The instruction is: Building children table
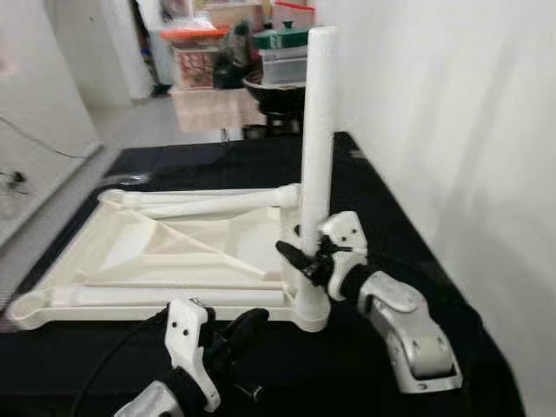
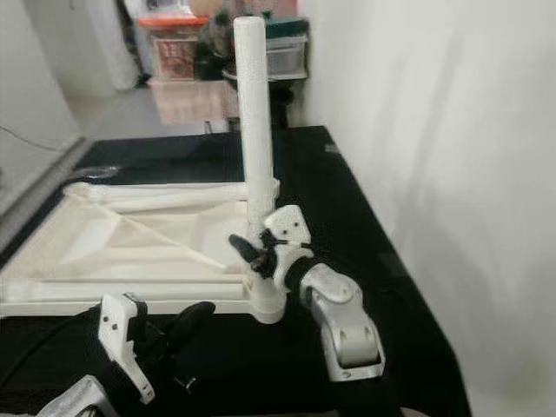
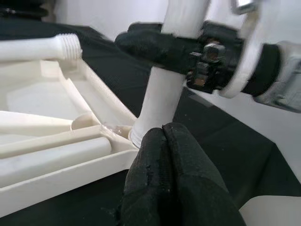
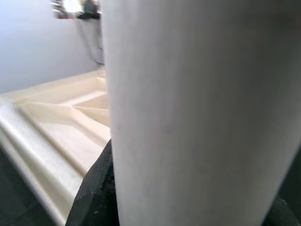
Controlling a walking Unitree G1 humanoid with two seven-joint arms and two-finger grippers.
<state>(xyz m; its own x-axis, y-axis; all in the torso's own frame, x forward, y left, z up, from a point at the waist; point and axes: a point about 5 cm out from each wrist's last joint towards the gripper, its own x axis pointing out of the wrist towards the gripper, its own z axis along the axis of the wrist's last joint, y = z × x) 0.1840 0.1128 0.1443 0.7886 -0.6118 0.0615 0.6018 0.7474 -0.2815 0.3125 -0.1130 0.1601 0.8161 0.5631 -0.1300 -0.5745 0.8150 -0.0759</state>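
The upright table leg point(image 1: 316, 130) is clamped by the right gripper point(image 1: 306, 258) just above the corner socket point(image 1: 310, 308) of the upturned tabletop point(image 1: 156, 252). It should be kept vertical while being screwed home. The left gripper point(image 1: 236, 330), fingers pressed together and empty, is held near that socket.

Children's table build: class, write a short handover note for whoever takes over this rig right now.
Right claw: shut on the upright leg, low near its base.
Left claw: shut, empty, just in front of the tabletop's near edge.
Tabletop: upside down on the black mat; upright leg stands in its near right corner socket.
Loose legs: lying in the tabletop, at least two, one showing a threaded end.
Done: one leg stood in place; tightness cannot be told.
Left: fit the remaining legs.
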